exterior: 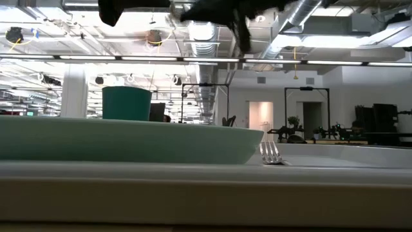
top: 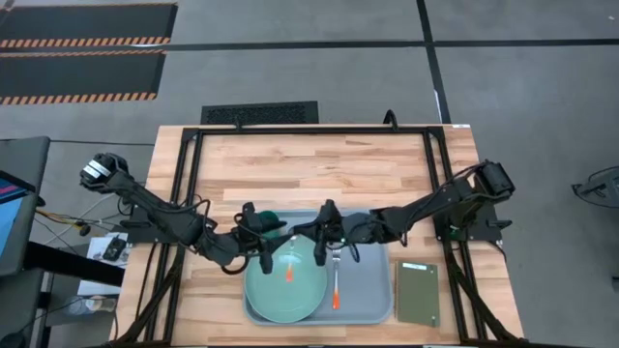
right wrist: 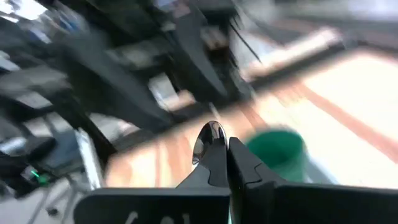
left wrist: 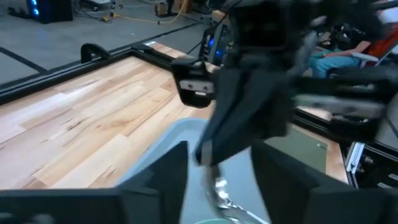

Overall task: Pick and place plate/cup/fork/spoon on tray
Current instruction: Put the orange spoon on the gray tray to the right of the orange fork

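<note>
The pale blue-grey tray (top: 372, 295) lies at the table's near edge. The mint-green plate (top: 280, 295) rests in its left half and also shows in the low view (exterior: 129, 138). The dark green cup (top: 271, 223) stands at the tray's far left corner, behind the plate in the low view (exterior: 127, 103). The fork (top: 336, 282) lies flat on the tray right of the plate, with its tines visible in the low view (exterior: 270, 153). My right gripper (top: 322, 249) is shut on the spoon (right wrist: 208, 138) above the plate. My left gripper (top: 259, 249) is open and empty beside the cup. My right gripper pinches the spoon between its two fingers just below the bowl (right wrist: 210, 144), which sticks out past the fingertips. The fingers come from the table's right, slanting down, and lie across the spoon. The orange handle end (top: 290, 274) is over the plate; I cannot tell whether it touches.
A small olive-green pad (top: 418, 293) lies right of the tray. The black frame rails (top: 193, 174) run along the table's sides and far edge. The far half of the wooden table (top: 309, 169) is bare.
</note>
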